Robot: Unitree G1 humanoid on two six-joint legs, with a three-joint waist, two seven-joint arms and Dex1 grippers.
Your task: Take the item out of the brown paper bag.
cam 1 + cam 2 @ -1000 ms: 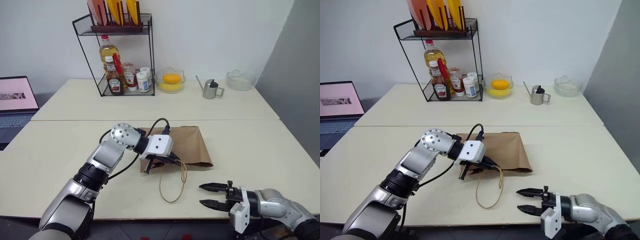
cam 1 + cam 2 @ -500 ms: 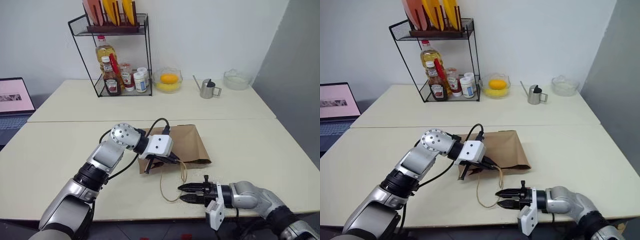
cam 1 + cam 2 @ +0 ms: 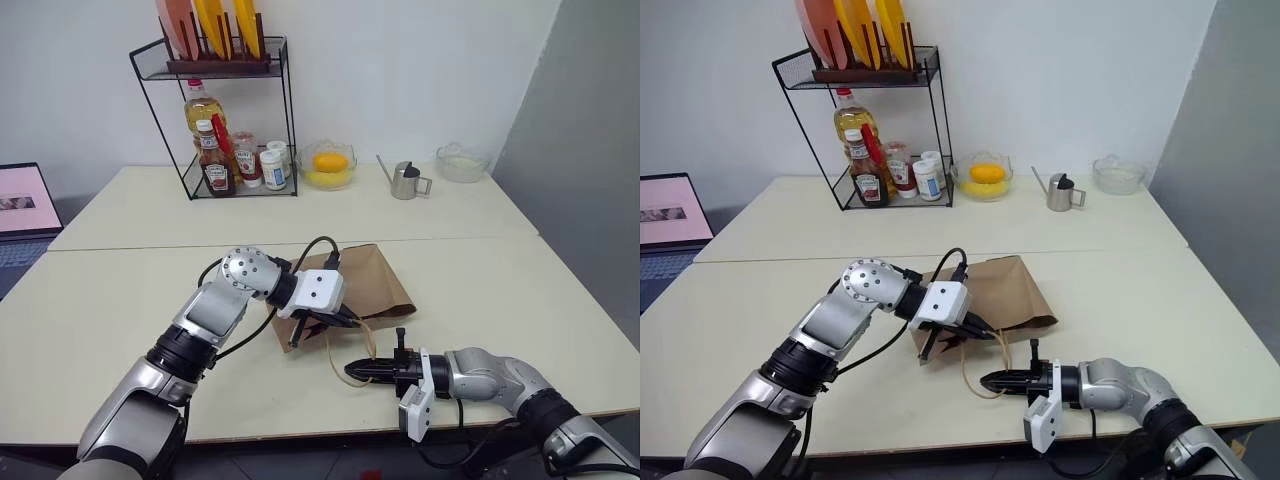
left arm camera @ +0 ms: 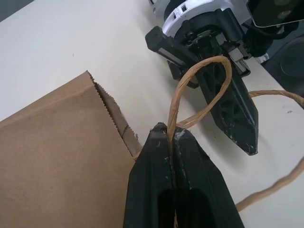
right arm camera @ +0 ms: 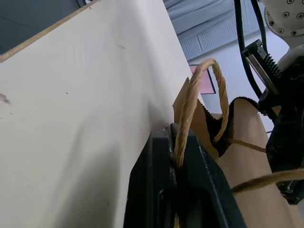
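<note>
Brown paper bag [image 3: 375, 285] behind right claw [image 3: 352, 373], twine handle pinched.

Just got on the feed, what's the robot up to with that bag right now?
The small brown kraft paper bag lies flat on the cream table, its jagged mouth toward the robot. Each arm has pinched one of the bag's thin tan twine loop handles: the left gripper is shut on one handle, and the right gripper is shut on the other. The bag's mouth gapes slightly. No item is visible outside it yet.
</note>
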